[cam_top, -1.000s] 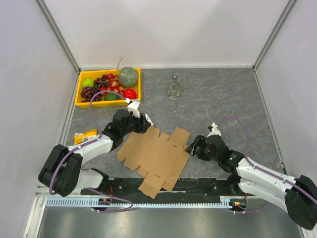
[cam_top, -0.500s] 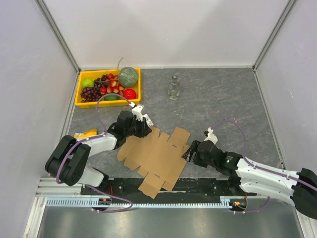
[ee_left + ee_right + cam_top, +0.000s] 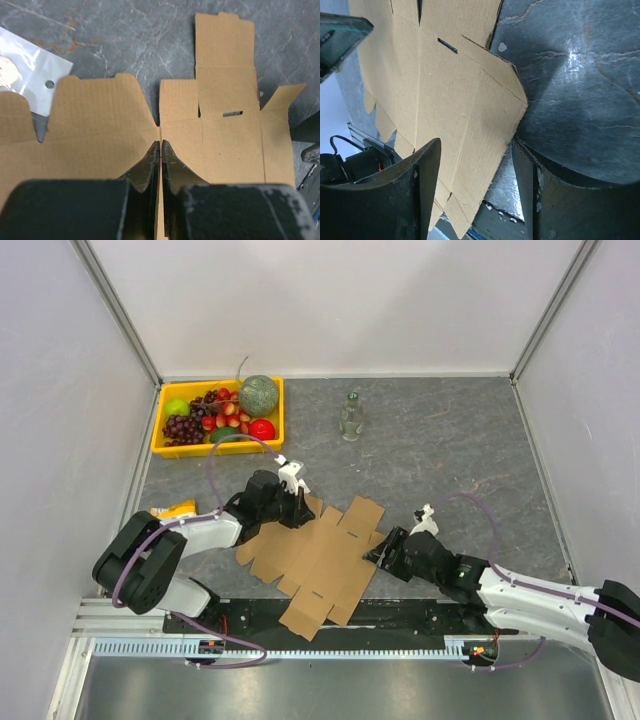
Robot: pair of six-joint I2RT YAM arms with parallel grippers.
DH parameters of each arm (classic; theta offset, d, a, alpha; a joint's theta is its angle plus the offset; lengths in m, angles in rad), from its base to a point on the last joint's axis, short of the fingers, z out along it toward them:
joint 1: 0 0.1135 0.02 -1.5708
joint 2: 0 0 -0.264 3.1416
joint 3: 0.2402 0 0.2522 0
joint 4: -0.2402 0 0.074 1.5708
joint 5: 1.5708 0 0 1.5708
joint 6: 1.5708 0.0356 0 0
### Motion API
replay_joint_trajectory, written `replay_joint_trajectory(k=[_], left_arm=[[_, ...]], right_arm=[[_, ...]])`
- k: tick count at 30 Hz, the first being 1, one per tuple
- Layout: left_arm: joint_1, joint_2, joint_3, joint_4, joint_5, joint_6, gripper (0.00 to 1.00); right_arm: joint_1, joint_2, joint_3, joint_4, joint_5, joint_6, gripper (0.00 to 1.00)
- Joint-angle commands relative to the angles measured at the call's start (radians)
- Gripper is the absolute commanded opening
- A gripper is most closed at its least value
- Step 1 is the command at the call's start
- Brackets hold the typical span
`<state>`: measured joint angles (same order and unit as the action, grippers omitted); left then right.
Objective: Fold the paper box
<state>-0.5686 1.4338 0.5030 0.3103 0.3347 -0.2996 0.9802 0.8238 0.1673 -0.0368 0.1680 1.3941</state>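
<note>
Wrist views give us left gripper clenched over paper box, right gripper released astride its corner; overhead, jaws unclear.

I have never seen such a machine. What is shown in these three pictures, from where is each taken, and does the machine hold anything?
These are two robot arms fixed at the near edge of a grey table. The wide picture looks down from above. The other two come from a small camera on each wrist, so the dark shapes at their bottom are that arm's own fingers. On the table lies a flat brown cardboard sheet, the unfolded paper box. Around it are a yellow tray of fruit, a small clear bottle and a yellow packet. The left gripper is shut, its tips on the sheet. The right gripper is open, one finger on each side of a flap corner; it grips nothing.
</note>
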Motion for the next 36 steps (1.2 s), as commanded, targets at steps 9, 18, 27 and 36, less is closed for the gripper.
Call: replay_joint_trajectory(k=[9, 18, 27, 36], left_arm=[[-0.045, -0.029, -0.047, -0.043, 0.006, -0.073, 0.04], [-0.108, -0.021, -0.057, -0.046, -0.013, -0.125, 0.02], [-0.154, -0.003, -0.067, -0.02, -0.016, -0.173, 0.02], [-0.165, -0.004, -0.077, 0.01, 0.027, -0.196, 0.02]], right_arm=[[0.009, -0.018, -0.1, 0.124, 0.031, 0.059, 0.65], [0.009, -0.008, -0.123, 0.258, 0.067, 0.0, 0.54], [0.009, 0.098, -0.126, 0.396, 0.056, -0.02, 0.41], [0.009, 0.133, -0.058, 0.365, 0.096, -0.07, 0.19]])
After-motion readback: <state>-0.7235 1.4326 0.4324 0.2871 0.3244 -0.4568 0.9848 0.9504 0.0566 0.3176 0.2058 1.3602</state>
